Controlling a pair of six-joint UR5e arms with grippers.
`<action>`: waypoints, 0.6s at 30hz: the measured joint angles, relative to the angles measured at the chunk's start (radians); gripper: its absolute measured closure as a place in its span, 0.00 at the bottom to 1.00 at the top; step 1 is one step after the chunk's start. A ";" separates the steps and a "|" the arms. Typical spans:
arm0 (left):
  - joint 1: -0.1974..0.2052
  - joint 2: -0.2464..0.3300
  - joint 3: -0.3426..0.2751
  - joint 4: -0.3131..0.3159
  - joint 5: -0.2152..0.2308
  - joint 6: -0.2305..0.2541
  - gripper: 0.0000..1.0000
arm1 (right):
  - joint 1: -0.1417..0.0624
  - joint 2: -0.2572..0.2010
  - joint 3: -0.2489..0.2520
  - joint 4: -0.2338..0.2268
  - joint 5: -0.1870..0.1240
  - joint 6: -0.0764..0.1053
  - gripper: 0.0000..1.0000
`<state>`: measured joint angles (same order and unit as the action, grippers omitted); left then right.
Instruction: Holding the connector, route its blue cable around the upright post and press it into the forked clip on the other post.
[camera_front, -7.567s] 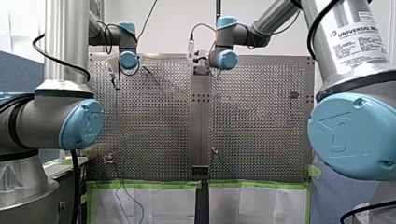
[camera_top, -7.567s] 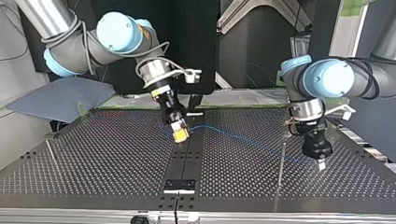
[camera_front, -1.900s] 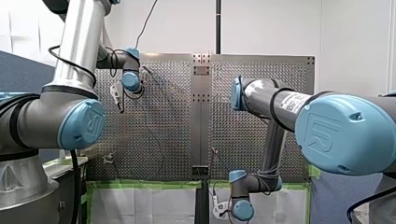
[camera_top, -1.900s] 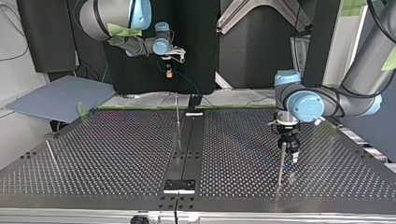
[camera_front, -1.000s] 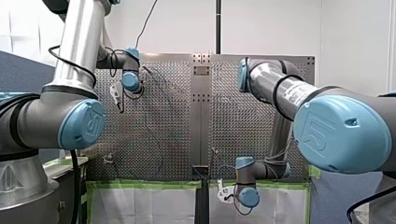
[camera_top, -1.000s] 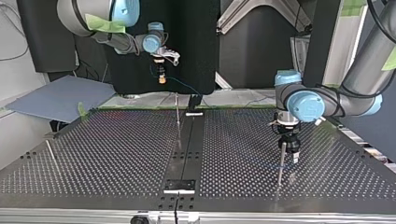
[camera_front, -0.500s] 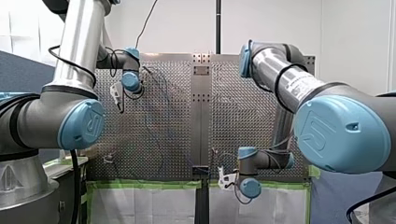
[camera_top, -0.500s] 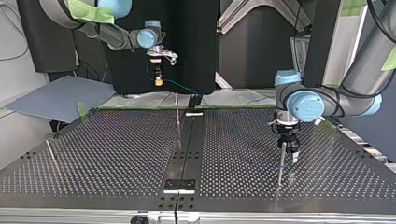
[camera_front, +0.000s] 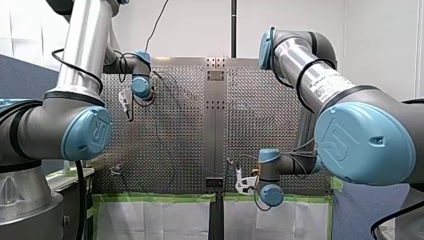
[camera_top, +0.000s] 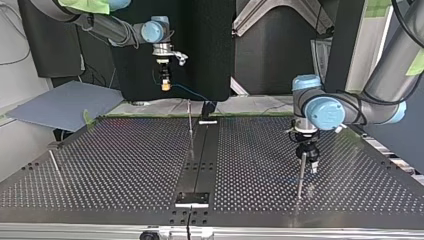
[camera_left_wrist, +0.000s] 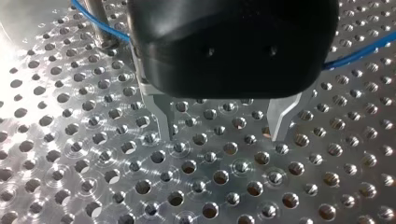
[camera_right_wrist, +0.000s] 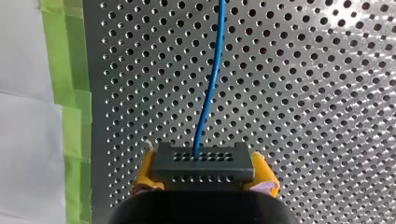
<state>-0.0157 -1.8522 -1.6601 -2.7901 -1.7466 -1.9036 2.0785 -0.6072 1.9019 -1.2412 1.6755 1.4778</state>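
Note:
My right gripper (camera_right_wrist: 201, 179) is shut on a black connector (camera_right_wrist: 201, 161), held between its yellow pads. The blue cable (camera_right_wrist: 211, 79) runs straight ahead from the connector over the perforated plate. In the top view this gripper (camera_top: 164, 85) hangs high beyond the table's far edge, left of a thin upright post (camera_top: 190, 120). My left gripper (camera_left_wrist: 219, 128) stands open just above the plate, nothing between its metal fingers. Behind it the blue cable (camera_left_wrist: 95, 18) bends round a post (camera_left_wrist: 99, 28). In the top view it (camera_top: 309, 164) sits beside that post (camera_top: 301, 172).
A third thin post (camera_top: 54, 162) leans at the top view's left edge. A dark centre strip (camera_top: 200, 160) splits the perforated table. Green tape (camera_right_wrist: 70, 93) and white sheeting border the plate near my right gripper. A grey board (camera_top: 65, 105) lies off the table.
My right arm has carried the connector toward the top view's left and a little lower; in the front view its wrist rose toward the plate's taped edge. My left arm has stayed put.

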 joint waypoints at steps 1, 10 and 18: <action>-0.001 0.000 0.000 -0.001 -0.001 0.000 0.02 | -0.002 0.000 0.011 -0.005 -0.008 0.001 1.00; -0.010 0.000 -0.007 -0.003 -0.023 0.002 0.02 | -0.023 -0.001 0.099 -0.006 -0.055 -0.007 1.00; -0.014 0.000 -0.010 -0.008 -0.022 -0.016 0.02 | -0.038 0.000 0.150 -0.005 -0.086 -0.021 1.00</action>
<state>-0.0293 -1.8521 -1.6697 -2.7977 -1.7685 -1.9199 2.0406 -0.6076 2.0515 -1.2462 1.5896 1.4572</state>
